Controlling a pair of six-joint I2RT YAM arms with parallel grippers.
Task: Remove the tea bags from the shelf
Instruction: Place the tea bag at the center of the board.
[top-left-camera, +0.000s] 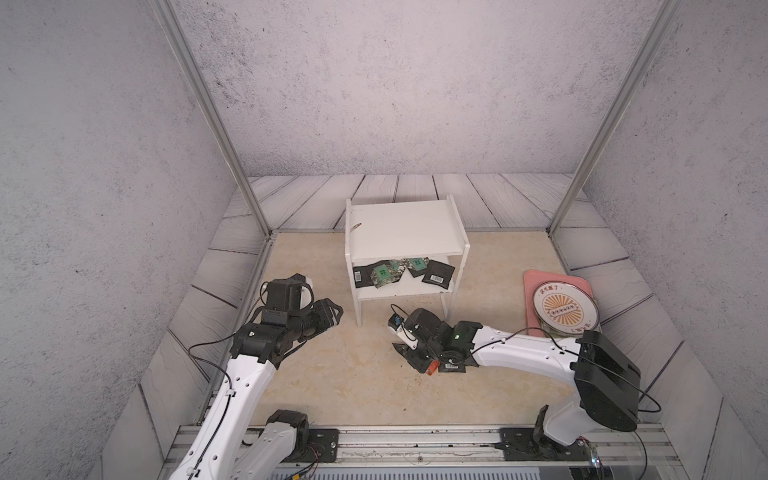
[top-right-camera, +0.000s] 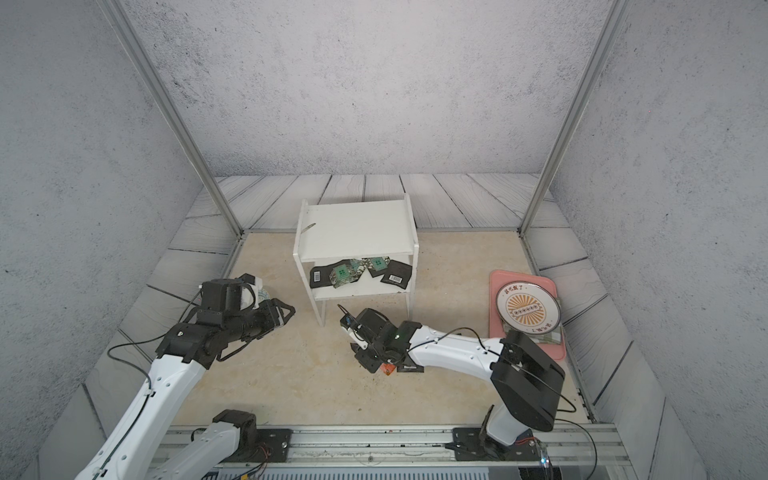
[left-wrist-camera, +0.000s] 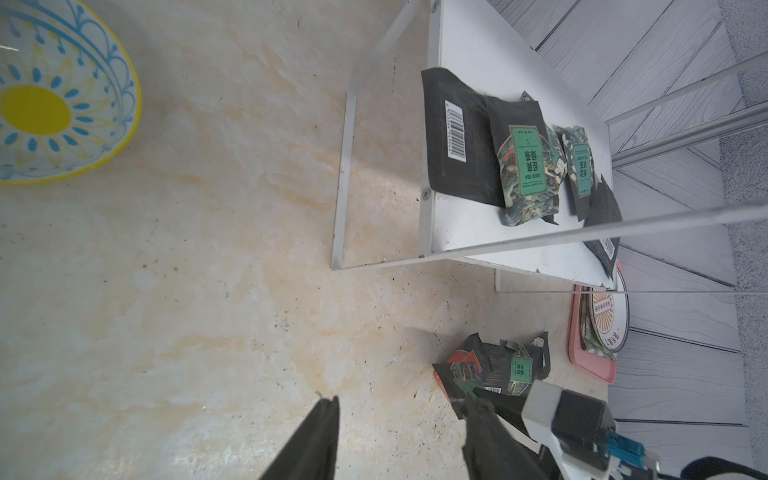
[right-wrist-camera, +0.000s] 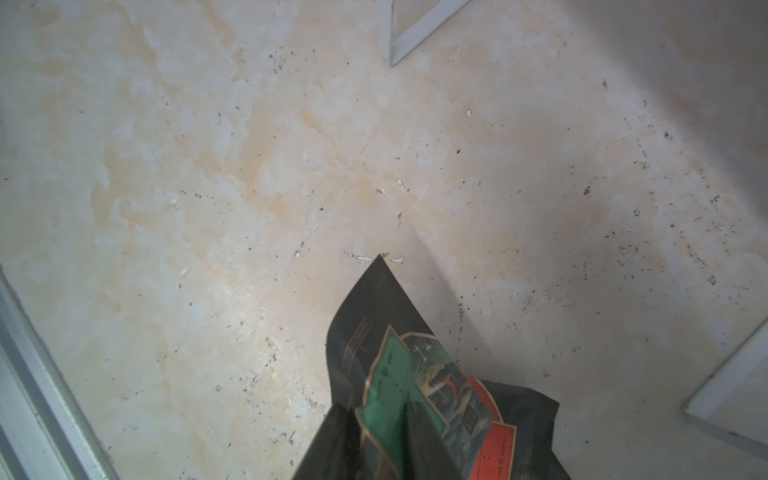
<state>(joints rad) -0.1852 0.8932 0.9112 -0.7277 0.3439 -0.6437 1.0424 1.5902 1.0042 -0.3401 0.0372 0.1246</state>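
Observation:
The white shelf (top-left-camera: 405, 226) (top-right-camera: 357, 226) stands mid-table. Several black tea bags (top-left-camera: 390, 272) (left-wrist-camera: 523, 166) with green labels or barcodes lie on its lower board. In front of the shelf, my right gripper (right-wrist-camera: 380, 411) is low over the table, shut on a green-labelled tea bag (right-wrist-camera: 390, 374). Under and beside it lies a small pile of tea bags (left-wrist-camera: 498, 368), one of them red-orange (top-left-camera: 433, 367). My left gripper (left-wrist-camera: 401, 403) (top-left-camera: 334, 316) hovers left of the shelf, open, with nothing between its fingers.
A blue-and-yellow patterned bowl (left-wrist-camera: 62, 91) sits on the table by the left wrist. At the right, a pink tray (top-left-camera: 536, 282) carries a round plate (top-left-camera: 565, 309). A small scrap (top-left-camera: 355, 226) lies on the shelf's top board. Metal posts and walls enclose the table.

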